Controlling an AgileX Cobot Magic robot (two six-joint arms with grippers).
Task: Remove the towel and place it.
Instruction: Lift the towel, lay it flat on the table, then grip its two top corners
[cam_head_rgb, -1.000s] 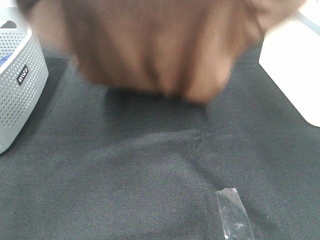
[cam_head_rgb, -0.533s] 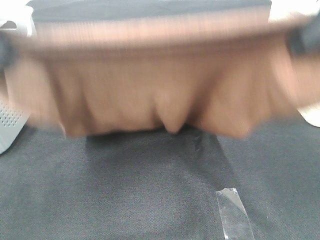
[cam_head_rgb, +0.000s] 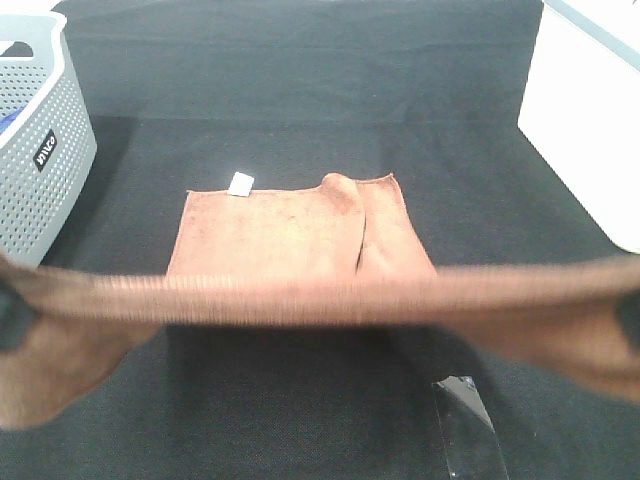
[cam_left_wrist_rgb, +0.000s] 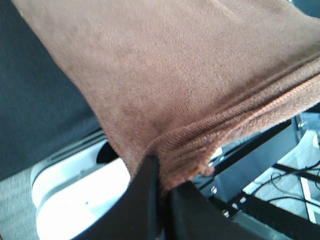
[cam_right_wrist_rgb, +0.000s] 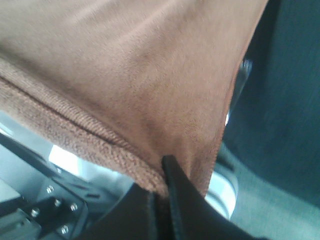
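- A black cloth-covered table (cam_head_rgb: 300, 100) lies below the left gripper (cam_left_wrist_rgb: 161, 180) and the right gripper (cam_right_wrist_rgb: 162, 180).
- The large reddish-brown terry towel (cam_head_rgb: 270, 235) stretches taut between them, and its far half lies flat on the table beyond.
- A grey perforated plastic basket (cam_head_rgb: 40, 150) stands beyond the left gripper.
- Each gripper is clamped on a corner of the towel's near hem.
- A small white tag (cam_head_rgb: 241, 183) marks a far corner.

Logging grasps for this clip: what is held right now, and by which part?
The brown rectangular terry towel: left tool and right tool pinch opposite ends of its hemmed near edge.
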